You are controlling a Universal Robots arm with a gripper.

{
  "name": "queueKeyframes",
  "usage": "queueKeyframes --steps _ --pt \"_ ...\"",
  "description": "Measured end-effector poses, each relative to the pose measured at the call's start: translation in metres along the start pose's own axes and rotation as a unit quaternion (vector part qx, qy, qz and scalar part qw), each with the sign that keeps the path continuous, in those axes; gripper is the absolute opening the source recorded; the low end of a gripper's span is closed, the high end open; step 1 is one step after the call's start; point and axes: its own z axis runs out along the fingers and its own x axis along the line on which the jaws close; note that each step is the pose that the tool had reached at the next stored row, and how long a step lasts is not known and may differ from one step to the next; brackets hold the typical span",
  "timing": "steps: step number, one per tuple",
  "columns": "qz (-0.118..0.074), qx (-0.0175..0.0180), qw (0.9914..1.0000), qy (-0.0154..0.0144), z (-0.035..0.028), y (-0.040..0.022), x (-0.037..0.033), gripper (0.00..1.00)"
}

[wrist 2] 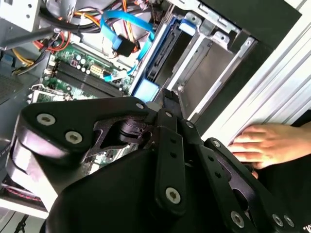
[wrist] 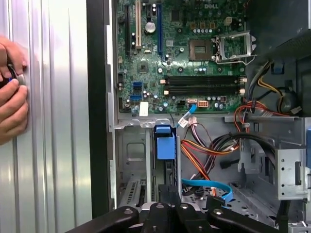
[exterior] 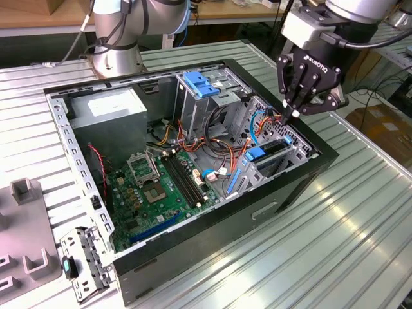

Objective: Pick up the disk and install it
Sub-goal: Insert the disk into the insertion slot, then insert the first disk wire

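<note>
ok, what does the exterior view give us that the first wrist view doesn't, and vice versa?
Exterior view: the arm's base, the grey power-supply box inside the case, and a metal bracket lying on the ribbed table outside the case. First wrist view: a person's hand on that table beside the case. Both: the gripper, shut, tips down at the disk standing in its bay, plus the motherboard.
</note>
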Motion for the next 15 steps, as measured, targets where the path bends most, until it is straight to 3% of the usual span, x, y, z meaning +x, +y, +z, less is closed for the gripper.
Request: queueKeyframes --steps 3,15 --pt "0.0 0.0 1.0 0.0001 0.0106 -0.0059 0.0004 0.11" --pt "0.0 0.0 1.0 0.0003 0.0106 -0.006 0.0004 0.11"
